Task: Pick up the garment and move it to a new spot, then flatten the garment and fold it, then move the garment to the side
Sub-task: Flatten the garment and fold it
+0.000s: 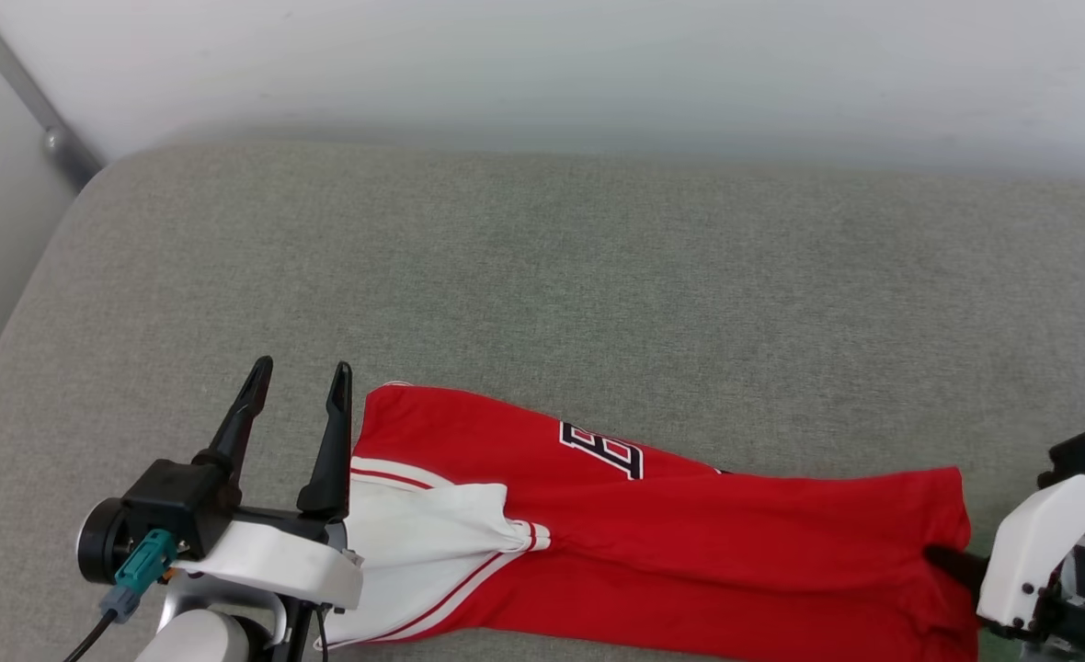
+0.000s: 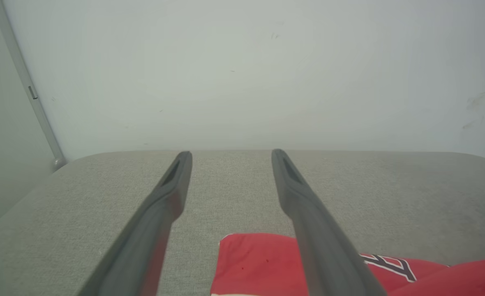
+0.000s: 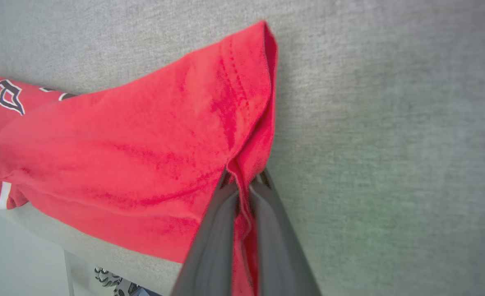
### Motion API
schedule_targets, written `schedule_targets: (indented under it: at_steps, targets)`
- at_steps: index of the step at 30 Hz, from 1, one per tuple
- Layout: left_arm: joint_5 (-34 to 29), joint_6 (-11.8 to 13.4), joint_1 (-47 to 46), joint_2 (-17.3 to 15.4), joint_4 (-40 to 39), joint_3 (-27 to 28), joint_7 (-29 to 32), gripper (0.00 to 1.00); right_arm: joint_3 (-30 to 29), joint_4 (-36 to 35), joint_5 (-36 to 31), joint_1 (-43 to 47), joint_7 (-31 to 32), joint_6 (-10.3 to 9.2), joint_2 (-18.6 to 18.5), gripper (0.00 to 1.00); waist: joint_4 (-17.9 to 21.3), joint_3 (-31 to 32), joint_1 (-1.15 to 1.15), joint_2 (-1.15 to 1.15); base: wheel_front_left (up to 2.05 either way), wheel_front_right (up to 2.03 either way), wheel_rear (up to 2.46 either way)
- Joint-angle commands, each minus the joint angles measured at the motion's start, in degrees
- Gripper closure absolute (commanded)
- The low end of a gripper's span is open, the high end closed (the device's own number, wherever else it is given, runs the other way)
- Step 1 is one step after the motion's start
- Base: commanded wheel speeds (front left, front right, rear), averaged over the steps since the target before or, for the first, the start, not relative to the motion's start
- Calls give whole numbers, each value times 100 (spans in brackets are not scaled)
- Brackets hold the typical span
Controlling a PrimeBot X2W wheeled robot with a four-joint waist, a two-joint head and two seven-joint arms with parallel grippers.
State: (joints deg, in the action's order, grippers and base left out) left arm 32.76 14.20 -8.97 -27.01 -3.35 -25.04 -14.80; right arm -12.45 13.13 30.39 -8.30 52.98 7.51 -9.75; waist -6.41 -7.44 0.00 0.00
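Right wrist view, right hand [image 3: 244, 181] pinching garment [image 3: 144, 135]

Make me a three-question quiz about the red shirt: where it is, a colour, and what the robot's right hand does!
1. Where is the shirt? A on the grey cushion B on the floor C on a hanger
2. Its sleeve is: A blue B white C green
3. The right hand is: A wide open B shut on the shirt C holding a cup
Answers: A, it lies across the cushion; B, white with red trim; B, fingers pinch red cloth.
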Motion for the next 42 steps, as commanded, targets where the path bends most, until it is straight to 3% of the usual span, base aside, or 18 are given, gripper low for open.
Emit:
schedule_targets:
  at_steps: [1, 16, 20, 23, 29, 34, 35, 42]
  targets:
    - [-23, 49, 82, -44, -13, 26, 2, 0, -27, -56, 90, -142, 11, -4, -102, 100, 62, 69, 0, 0, 0, 0, 0]
    - [-87, 304, 275, -183, -156, 34, 148, 0, -1526, -511, -384, -460, 461, -4, -648, 100, 347, 212, 0, 0, 0, 0, 0]
    - [-71, 363, 343, -187, -183, 41, 170, 0, -1889, -666, -420, -504, 678, -4, -573, 100, 421, 298, 0, 0, 0, 0, 0]
    - [-40, 385, 388, -163, -192, 21, 183, 0, -1987, -727, -232, -617, 1009, -4, -255, 100, 452, 359, 0, 0, 0, 0, 0]
    - [14, 389, 446, -160, -213, -13, 231, 0, -1867, -707, 505, -689, 1788, -4, 487, 100, 472, 470, 0, 0, 0, 0, 0]
    - [-6, 342, 401, -152, -216, -119, 323, 0, -1521, -437, 1232, -601, 1973, -4, 687, 100, 401, 552, 0, 0, 0, 0, 0]
    - [-19, 320, 367, -148, -224, -153, 350, 0, -1238, -154, 1735, -586, 1846, -4, 697, 100, 357, 572, 0, 0, 0, 0, 0]
    - [-16, 274, 264, -131, -206, -236, 421, 0, 226, 665, 3338, -789, 881, -4, 692, 100, 199, 534, 0, 0, 0, 0, 0]
